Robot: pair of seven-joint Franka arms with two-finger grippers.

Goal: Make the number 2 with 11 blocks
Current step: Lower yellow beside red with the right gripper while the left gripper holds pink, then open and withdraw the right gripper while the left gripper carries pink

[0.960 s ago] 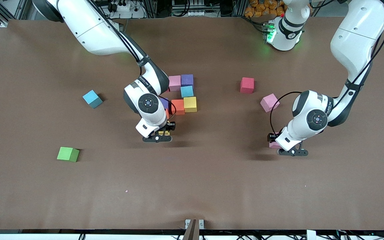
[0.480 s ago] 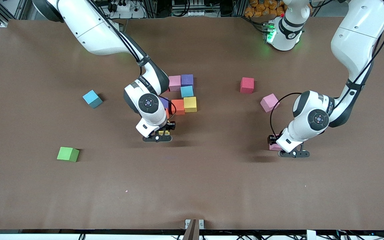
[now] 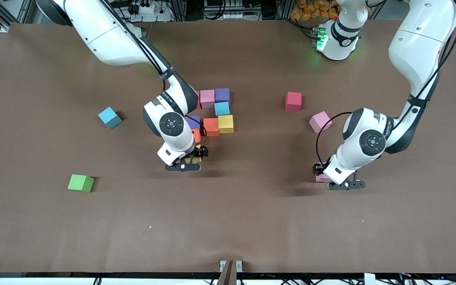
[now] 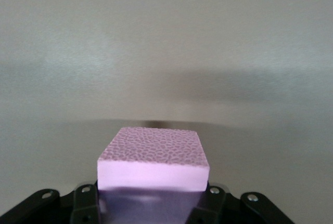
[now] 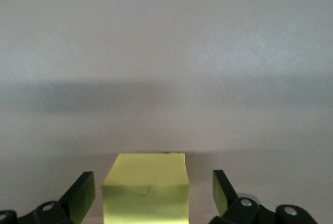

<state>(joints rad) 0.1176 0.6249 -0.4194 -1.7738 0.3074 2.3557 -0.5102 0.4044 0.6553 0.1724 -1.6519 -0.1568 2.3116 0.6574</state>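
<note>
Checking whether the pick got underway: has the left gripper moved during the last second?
Yes. The left gripper, shut on a pink cube, shifted slightly toward the right arm's end, judged against the loose pink cube.

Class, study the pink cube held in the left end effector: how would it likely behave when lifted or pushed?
The pink cube has a pitted, matte surface that looks like foam, so it is probably light and slightly squashy. That rough texture should grip well, not slip. Flat faces and square edges suggest it would slide or sit still when pushed, not roll.
</note>
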